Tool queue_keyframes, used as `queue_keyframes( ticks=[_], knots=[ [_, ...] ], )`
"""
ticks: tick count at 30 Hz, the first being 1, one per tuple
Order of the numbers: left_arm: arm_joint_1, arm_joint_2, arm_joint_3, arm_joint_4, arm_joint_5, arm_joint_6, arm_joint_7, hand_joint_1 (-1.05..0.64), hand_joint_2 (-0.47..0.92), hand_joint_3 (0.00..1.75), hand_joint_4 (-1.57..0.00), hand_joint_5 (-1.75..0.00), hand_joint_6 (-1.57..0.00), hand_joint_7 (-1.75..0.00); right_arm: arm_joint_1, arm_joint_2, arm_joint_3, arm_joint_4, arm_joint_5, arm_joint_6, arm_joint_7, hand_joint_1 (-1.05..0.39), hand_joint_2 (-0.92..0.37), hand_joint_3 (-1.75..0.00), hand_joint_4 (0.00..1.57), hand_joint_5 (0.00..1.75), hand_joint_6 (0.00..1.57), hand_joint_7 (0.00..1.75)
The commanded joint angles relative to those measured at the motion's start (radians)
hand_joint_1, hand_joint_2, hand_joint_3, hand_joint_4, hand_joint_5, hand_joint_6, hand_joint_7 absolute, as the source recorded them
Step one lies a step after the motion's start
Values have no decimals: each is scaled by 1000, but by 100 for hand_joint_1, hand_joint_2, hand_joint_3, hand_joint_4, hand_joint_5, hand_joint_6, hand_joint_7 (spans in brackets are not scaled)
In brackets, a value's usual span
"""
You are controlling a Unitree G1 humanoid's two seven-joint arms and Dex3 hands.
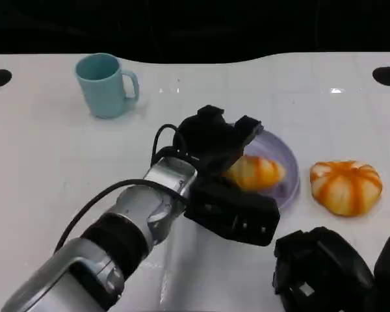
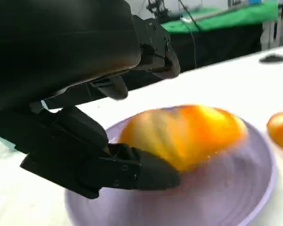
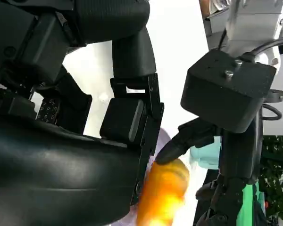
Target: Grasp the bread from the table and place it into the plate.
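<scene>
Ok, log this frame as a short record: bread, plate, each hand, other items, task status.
bread: elongated orange loaf lying in the plate
plate: lilac, round, near table centre
left hand: over the plate, fingers against the loaf; grip unclear
right hand: low at the near edge, holding nothing, fingers curled
other items: round orange bun on the table beside the plate; teal mug at the far side
status: loaf in plate, release not confirmed

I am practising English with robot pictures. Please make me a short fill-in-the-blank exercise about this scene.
1. The bread at the left hand lies on the purple ____.
2. A second bread lies on the ____, beside the plate.
3. The mug is light ____.

Missing words: plate; table; blue
</scene>
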Motion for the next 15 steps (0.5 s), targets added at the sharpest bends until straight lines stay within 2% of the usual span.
queue_keyframes(
  ticks=[1,8,11,15],
  knots=[
    [-7,40,1,-74,3,26,-68,-103,92,55,0,-57,-3,-35,10,-10,0,-22,-5,3,-12,-105,-6,-137,156,129,157,102],
    [24,74,6,-147,-2,35,-85,-102,92,55,0,-66,-7,-37,-1,-11,-6,4,7,-18,3,-105,-6,-138,154,129,157,102],
    [46,98,14,-186,-9,21,-79,-100,92,53,0,-71,-7,-38,-9,-8,-5,24,3,-44,6,-105,-6,-138,154,129,157,102],
    [103,143,47,-288,-30,6,-90,-93,92,49,-1,-81,-9,-40,-1,-7,-1,9,4,-34,3,-105,-7,-136,153,128,157,100]
  ],
)
